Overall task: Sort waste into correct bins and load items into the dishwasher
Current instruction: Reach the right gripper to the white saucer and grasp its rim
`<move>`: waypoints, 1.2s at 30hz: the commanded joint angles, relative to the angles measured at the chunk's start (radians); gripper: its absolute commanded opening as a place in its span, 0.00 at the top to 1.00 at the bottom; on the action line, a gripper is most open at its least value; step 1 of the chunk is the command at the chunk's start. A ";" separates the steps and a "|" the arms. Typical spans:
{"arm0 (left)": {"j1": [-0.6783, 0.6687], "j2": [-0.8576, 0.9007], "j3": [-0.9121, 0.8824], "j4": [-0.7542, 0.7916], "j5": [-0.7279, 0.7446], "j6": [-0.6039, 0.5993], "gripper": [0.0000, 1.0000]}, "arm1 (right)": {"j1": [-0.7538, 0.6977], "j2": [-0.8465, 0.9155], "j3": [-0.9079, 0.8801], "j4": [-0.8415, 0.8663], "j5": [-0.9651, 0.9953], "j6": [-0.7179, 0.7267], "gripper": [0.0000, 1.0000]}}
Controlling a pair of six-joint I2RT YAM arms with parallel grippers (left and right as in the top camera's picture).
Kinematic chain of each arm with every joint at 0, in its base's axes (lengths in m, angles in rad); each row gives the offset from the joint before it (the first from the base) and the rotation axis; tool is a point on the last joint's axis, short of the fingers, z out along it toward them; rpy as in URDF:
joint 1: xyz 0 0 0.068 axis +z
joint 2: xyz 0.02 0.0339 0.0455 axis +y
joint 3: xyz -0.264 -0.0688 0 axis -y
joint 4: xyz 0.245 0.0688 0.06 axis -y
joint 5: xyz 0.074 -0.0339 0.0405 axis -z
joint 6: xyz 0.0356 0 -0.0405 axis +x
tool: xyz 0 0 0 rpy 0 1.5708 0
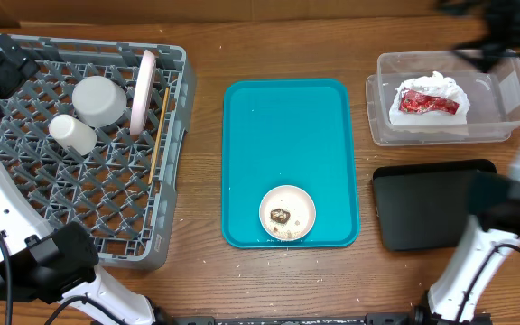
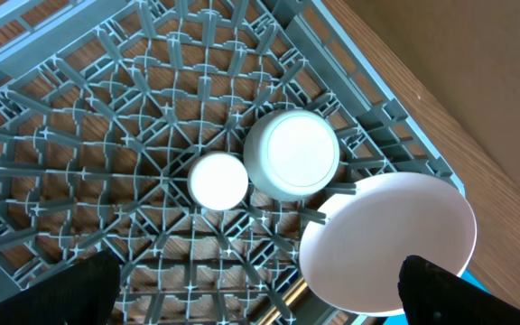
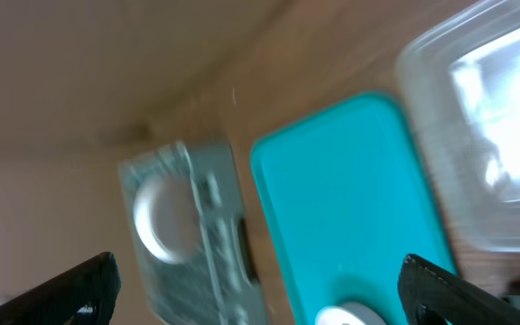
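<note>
Overhead: one dish left on the teal tray

Left of the teal tray (image 1: 287,135), the rack (image 1: 106,203) already holds a large cup (image 1: 98,100), a small cup (image 1: 72,133), a plate (image 1: 142,90) on edge and the chopsticks (image 1: 158,135). Right of the tray, the napkin (image 1: 441,90) and red wrapper (image 1: 427,101) lie in the clear tub (image 1: 504,99), with the black tray (image 1: 431,203) nearer the front. On the tray's near end sits the small dish (image 1: 287,213) with food bits (image 1: 281,216).

The left gripper (image 2: 260,289) hangs over the rack and the right gripper (image 3: 260,289) is high to the tray's right. Both are empty, with fingers apart.

The scraps look like the step in hand. The next move likely calls for gripping the dish's rim, tipping it into a bin, then racking it.
</note>
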 commanded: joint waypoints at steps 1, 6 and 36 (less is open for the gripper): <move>-0.001 0.003 0.005 0.002 -0.018 -0.013 0.00 | 0.259 -0.053 0.003 -0.002 0.283 -0.026 0.00; -0.001 0.003 0.005 0.002 -0.018 -0.013 0.00 | 0.526 -0.053 -0.062 -0.002 0.414 -0.050 0.00; -0.001 0.003 0.005 0.002 -0.018 -0.013 0.00 | 0.859 -0.216 -0.778 0.189 0.460 0.080 0.33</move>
